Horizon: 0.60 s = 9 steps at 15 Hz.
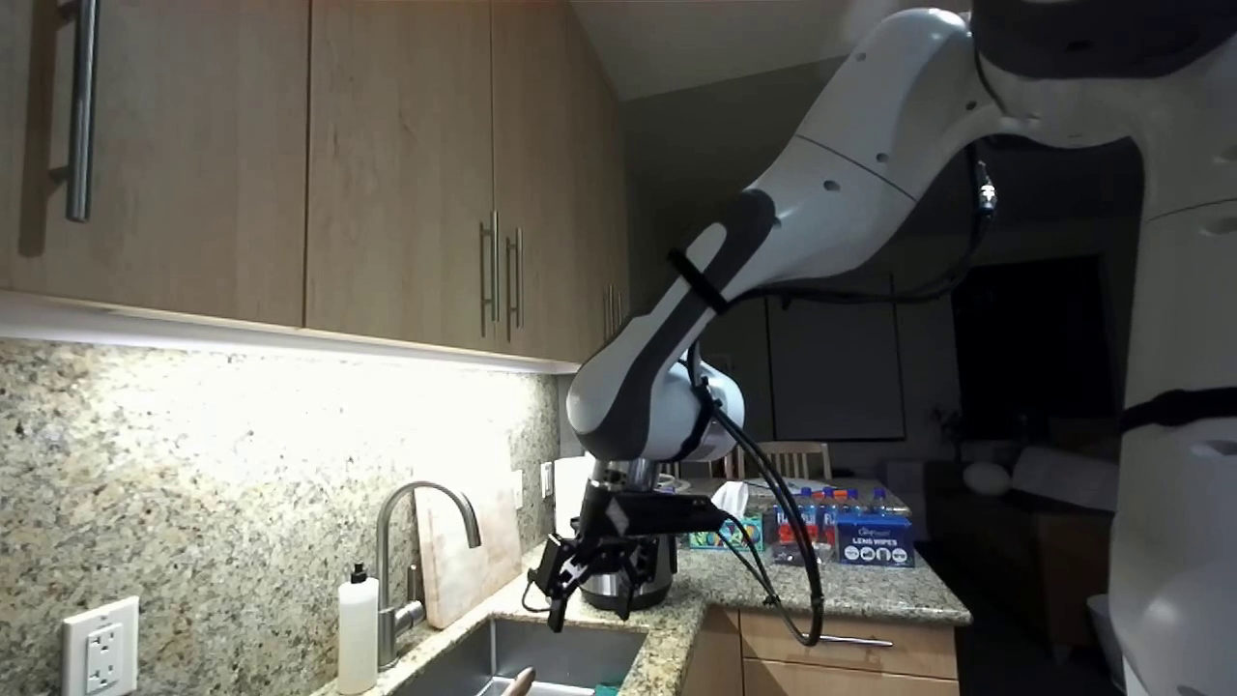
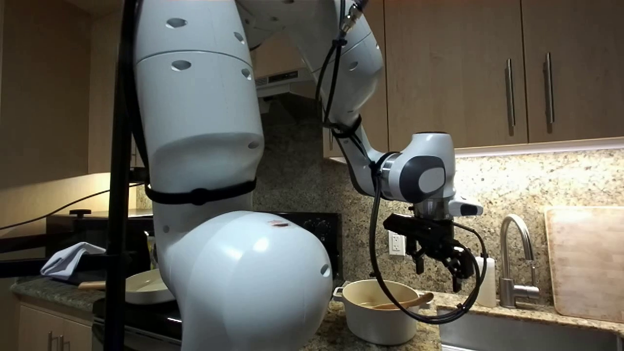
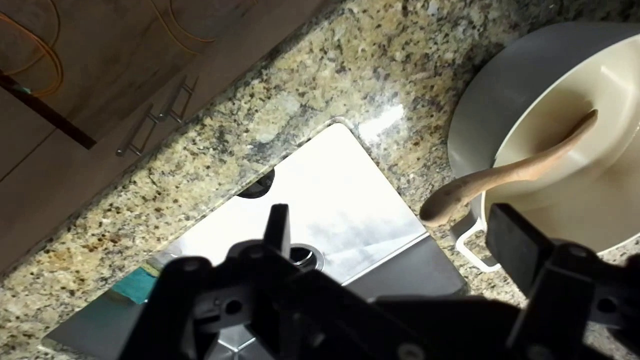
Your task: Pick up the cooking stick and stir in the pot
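Note:
The cooking stick, a brown wooden spoon (image 3: 500,177), leans on the rim of the pot. One end lies inside the pot; the rounder end sticks out over the counter towards the sink. Cream inside and pale grey outside, the pot (image 2: 378,325) stands on the granite counter. In an exterior view only the tip of the spoon (image 1: 520,682) shows at the bottom edge. My gripper (image 3: 390,220) is open with nothing between its fingers. It hangs in the air over the sink side, higher than the pot and apart from the spoon, as an exterior view shows the gripper (image 2: 438,279).
A steel sink (image 3: 410,272) lies beneath the gripper. Behind it stand a faucet (image 2: 507,273), a white soap bottle (image 1: 358,633) and a cutting board (image 2: 585,263). A kettle (image 1: 640,585) is on the counter by the sink. Cables loop from the arm in front of the pot.

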Each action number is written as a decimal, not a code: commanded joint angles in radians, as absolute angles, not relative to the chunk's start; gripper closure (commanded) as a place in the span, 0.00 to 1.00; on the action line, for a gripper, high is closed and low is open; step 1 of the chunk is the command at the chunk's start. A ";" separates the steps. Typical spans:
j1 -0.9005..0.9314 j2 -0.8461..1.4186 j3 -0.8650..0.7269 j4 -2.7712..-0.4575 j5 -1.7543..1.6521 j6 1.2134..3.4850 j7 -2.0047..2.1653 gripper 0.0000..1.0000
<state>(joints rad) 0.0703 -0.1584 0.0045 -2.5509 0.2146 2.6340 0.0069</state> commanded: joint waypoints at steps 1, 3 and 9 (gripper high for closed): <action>0.100 -0.043 -0.010 -2.462 0.301 2.681 -0.190 0.00; 0.113 -0.004 -0.004 -2.411 0.448 2.667 -0.334 0.00; 0.012 0.140 0.018 -2.274 0.830 2.458 -0.747 0.00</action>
<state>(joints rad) 0.0699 0.0651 0.0024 -2.3394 0.6980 2.5570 -0.5554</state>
